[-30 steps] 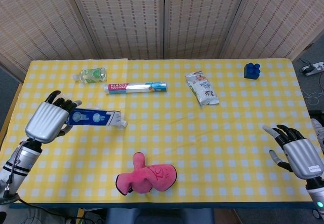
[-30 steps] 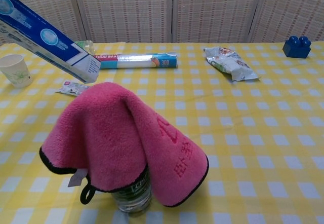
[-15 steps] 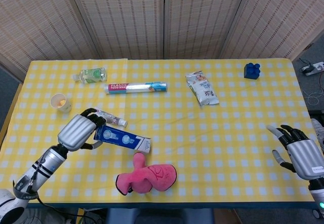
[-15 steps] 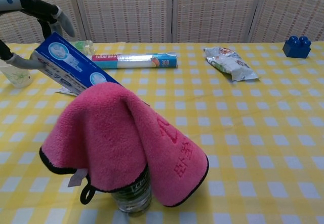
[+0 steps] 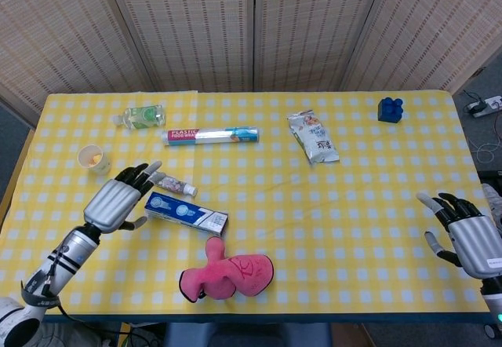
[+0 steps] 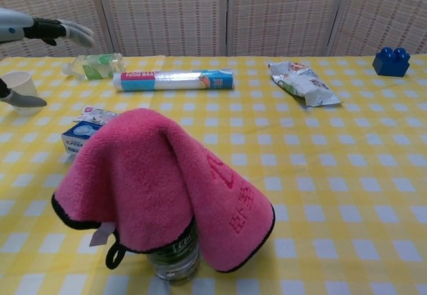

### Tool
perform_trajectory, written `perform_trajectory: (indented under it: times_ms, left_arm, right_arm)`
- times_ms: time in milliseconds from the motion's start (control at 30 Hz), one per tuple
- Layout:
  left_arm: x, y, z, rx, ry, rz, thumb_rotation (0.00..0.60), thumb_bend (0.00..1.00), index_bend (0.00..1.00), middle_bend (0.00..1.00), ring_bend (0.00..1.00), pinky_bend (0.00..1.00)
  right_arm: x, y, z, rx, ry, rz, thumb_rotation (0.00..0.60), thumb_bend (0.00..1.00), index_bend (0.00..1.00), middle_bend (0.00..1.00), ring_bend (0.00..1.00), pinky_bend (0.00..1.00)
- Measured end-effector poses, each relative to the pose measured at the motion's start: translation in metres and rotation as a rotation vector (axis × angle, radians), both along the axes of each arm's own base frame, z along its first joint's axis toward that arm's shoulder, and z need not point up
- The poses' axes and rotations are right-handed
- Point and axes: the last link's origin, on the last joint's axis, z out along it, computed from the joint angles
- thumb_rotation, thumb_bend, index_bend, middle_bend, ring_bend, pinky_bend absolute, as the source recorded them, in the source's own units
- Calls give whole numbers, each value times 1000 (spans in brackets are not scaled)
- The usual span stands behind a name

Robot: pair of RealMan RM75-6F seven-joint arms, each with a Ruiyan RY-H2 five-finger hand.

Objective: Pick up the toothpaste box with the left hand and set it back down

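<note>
The blue and white toothpaste box (image 5: pixel 187 212) lies flat on the yellow checked table, just left of centre near the front. In the chest view only its left end (image 6: pixel 77 135) shows beside the pink cloth. My left hand (image 5: pixel 118 200) hovers just left of the box with fingers spread, holding nothing; its fingers (image 6: pixel 63 31) reach in at the chest view's upper left. My right hand (image 5: pixel 467 235) stays open at the table's right front edge, far from the box.
A pink cloth (image 5: pixel 229 274) draped over a bottle stands in front of the box. A small tube (image 5: pixel 172 182) lies behind it. A paper cup (image 5: pixel 93 158), clear bottle (image 5: pixel 142 116), plastic wrap box (image 5: pixel 210 135), snack pouch (image 5: pixel 313 136) and blue block (image 5: pixel 390 109) sit further back.
The left hand brought the box down from the air onto the table, then let go and spread its fingers, drawing slightly left. The right hand barely moved.
</note>
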Motion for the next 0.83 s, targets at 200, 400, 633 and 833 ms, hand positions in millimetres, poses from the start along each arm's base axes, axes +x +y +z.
perform_trajectory:
  times_ms: [200,400,633,833]
  left_arm:
    - [-23,-10,20,98,20,63,600,267,2,0,43,106]
    - [-53,-33,45,265,27,135,600,267,51,0,53,106]
    - [-97,-76,66,423,41,275,600,267,53,10,60,106]
    - [-120,-107,69,462,57,350,600,267,69,20,64,106]
  right_arm:
    - [-5,2,1,6,2,-29,600,366,172,274,170,242]
    - [-7,-1,7,-21,-6,-38,600,366,178,275,170,242]
    - [-5,-3,8,-20,-3,-25,600,366,185,275,170,242]
    - [1,-5,9,-39,-4,21,600,366,189,275,170,242]
